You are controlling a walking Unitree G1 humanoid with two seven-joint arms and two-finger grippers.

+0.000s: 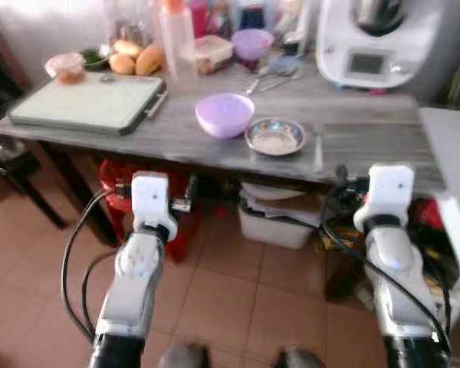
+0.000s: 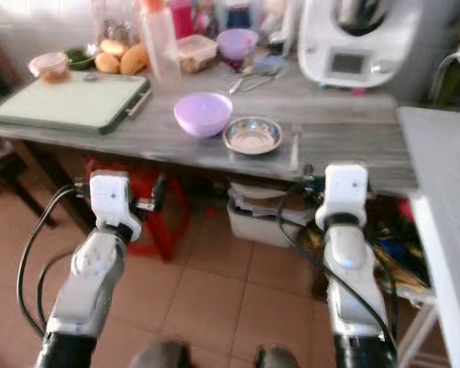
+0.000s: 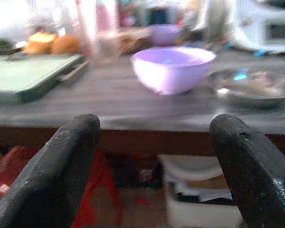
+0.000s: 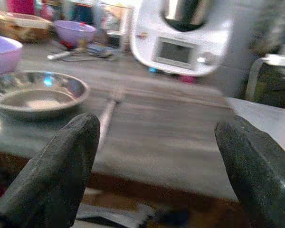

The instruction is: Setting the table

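Note:
A lilac bowl [image 1: 225, 114] and a shallow steel dish [image 1: 275, 136] stand side by side near the front of the grey wooden table [image 1: 176, 138]. A thin utensil [image 1: 318, 153] lies just right of the dish. More cutlery [image 1: 272, 75] and a second purple bowl [image 1: 253, 43] sit further back. Both my arms are held before the table's front edge. My left gripper [image 3: 154, 128] is open, a little higher than the tabletop and facing the lilac bowl [image 3: 172, 68]. My right gripper [image 4: 159, 126] is open too, facing the bare tabletop right of the steel dish [image 4: 35, 95]. Neither holds anything.
A pale green board [image 1: 88, 102] covers the table's left part. Bottles [image 1: 176, 38], mangoes [image 1: 138, 60] and a white kitchen machine [image 1: 376, 42] crowd the back. Under the table are a red stool [image 1: 115, 184] and a white bin [image 1: 276, 222]. A white counter [image 1: 452, 153] juts in at right.

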